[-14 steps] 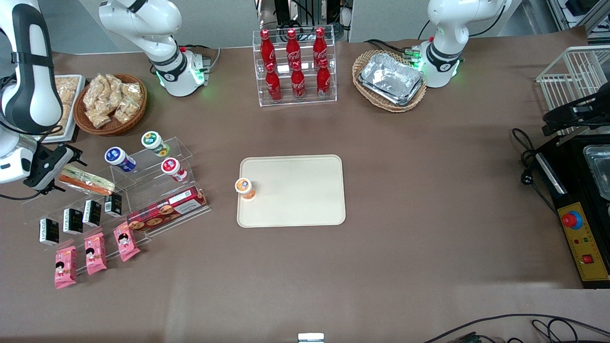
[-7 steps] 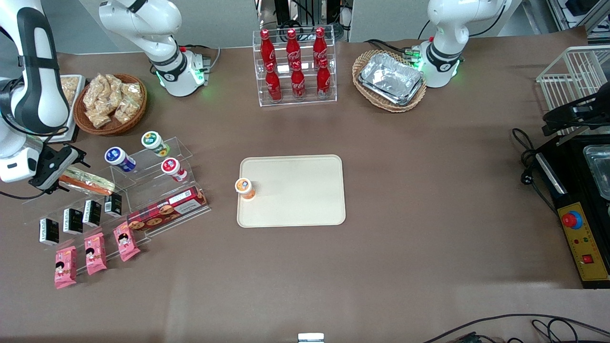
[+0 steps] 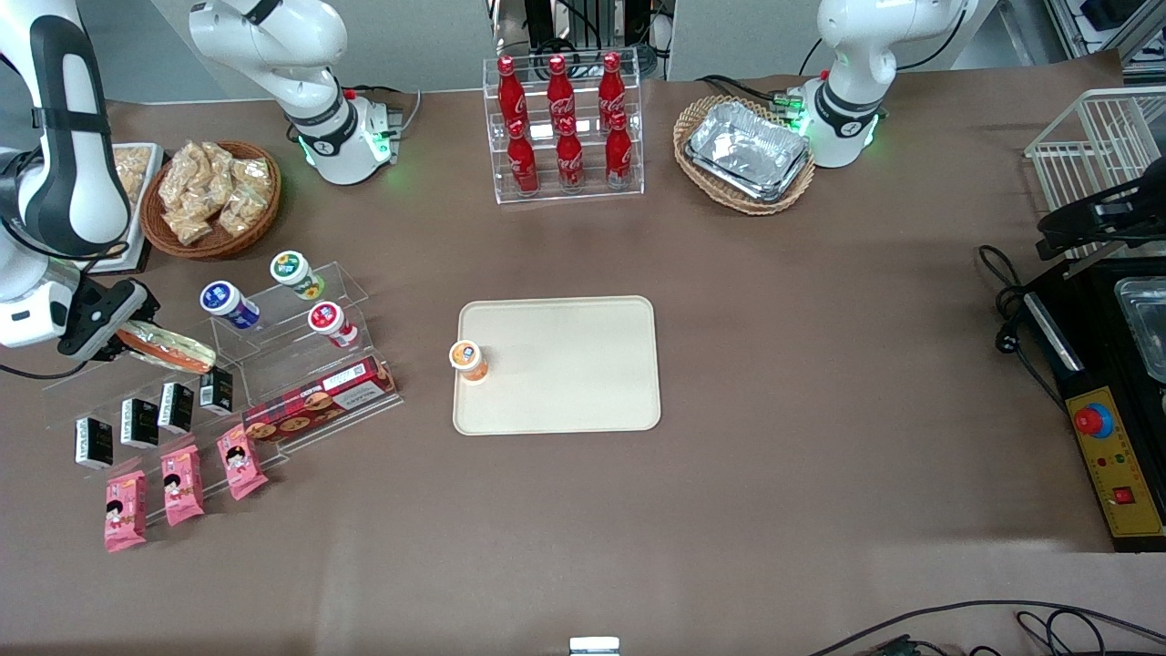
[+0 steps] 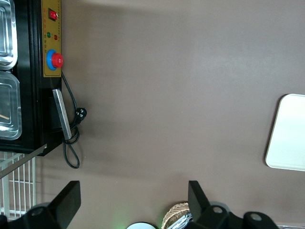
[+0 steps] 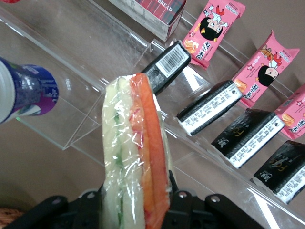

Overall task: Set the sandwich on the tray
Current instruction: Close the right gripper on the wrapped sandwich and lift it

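Right arm's end effector (image 3: 117, 330) clamped on the sandwich (image 5: 136, 157), seemingly just above the clear acrylic display rack (image 3: 301, 364) at working arm's end of counter (image 3: 820, 364). Tray (image 3: 565, 364) mid-counter, well apart, w/ orange-lidded cup (image 3: 468, 359) on its rim.

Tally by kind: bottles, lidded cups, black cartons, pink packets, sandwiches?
Red bottles: 6
Lidded cups: 4, one on the tray
Black cartons: 4
Pink packets: 3
Sandwich: 1, gripped by the gripper at the display stand
Total: 18
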`<state>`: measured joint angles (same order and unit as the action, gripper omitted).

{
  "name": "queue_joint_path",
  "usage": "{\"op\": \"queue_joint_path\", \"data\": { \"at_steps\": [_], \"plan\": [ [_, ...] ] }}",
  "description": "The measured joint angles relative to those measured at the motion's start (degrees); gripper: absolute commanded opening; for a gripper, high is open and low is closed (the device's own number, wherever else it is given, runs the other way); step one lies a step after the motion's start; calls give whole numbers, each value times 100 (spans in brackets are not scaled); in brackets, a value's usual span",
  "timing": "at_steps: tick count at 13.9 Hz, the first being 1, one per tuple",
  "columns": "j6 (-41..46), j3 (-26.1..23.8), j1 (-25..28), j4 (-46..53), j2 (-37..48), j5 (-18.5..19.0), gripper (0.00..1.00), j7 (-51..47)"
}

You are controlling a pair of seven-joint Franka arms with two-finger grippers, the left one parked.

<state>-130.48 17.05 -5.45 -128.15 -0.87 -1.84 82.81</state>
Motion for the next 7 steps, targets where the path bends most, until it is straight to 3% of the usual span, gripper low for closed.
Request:
{"op": "queue_joint_path", "data": {
  "at_steps": [4, 7],
  "plan": [
    [43, -2, 15, 150, 15, 0, 0, 2],
    [766, -26, 66, 769, 73, -2, 0, 2]
  ]
}}
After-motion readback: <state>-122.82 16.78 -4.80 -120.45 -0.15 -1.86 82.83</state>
